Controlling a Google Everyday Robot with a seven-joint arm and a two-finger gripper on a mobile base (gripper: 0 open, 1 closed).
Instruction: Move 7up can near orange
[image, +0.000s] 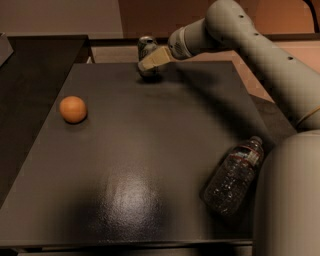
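The 7up can (145, 46) stands upright at the far edge of the dark table (150, 150), a little left of its middle. The orange (73, 109) lies on the left side of the table, well apart from the can. My gripper (148, 62) reaches in from the upper right and sits right at the can, covering its lower front. I cannot tell whether it holds the can.
A clear plastic bottle (232, 176) lies on its side near the table's front right corner. My arm (260, 50) crosses the right side of the view. A dark counter (30, 65) adjoins the table on the left.
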